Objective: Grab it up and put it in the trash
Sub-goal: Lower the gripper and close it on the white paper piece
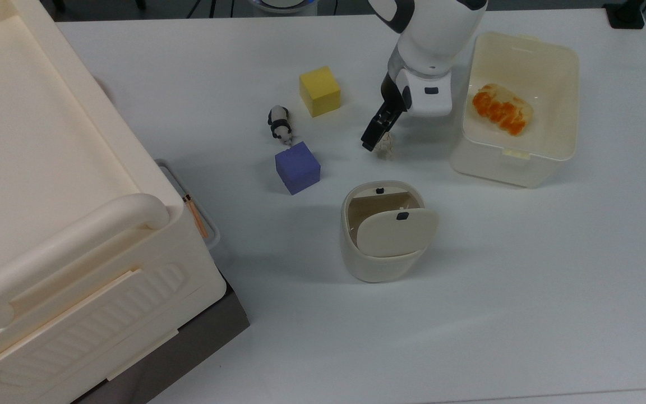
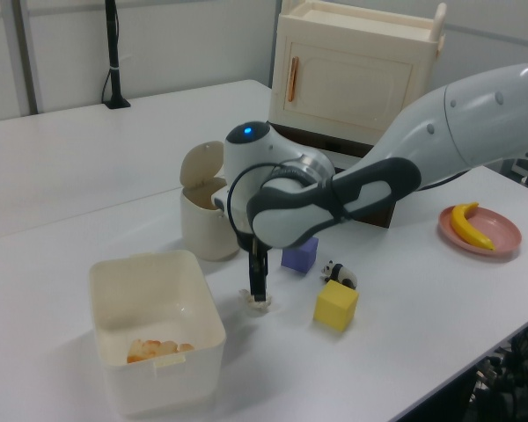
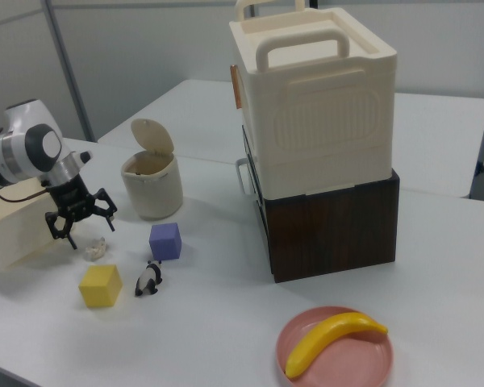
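Top view: gripper (image 1: 375,136) low over the table (image 1: 525,280), tip at the paper wad (image 1: 384,146); wad mostly hidden by the fingers, a bit pokes out on the top view's right and below.
Top view, layout: wad lies between yellow cube (image 1: 319,91) and cream tub (image 1: 516,106); trash bin (image 1: 386,231) is toward the bottom of the frame, near, flap tilted, mouth partly open.
Top view, other: purple cube (image 1: 298,167) and panda figurine (image 1: 280,124) off on the top view's left, apart from the wad.
Left view: gripper (image 2: 259,292) points straight down, tips right above the wad (image 2: 249,300); still a few cm up, not touching.
Left view, bin: trash bin (image 2: 205,215) behind the wad, lid up.
Right view: gripper (image 3: 81,228) spread wide, 2 fingers apart, nothing held yet; wad (image 3: 95,249) sits on the table just under and about midway between the tips.
Key relation: wad is below the open fingers; no clear long axis, so approx any closing direction should do.
Step (my read): final descent before the pinch, then lift and carry to the bin.
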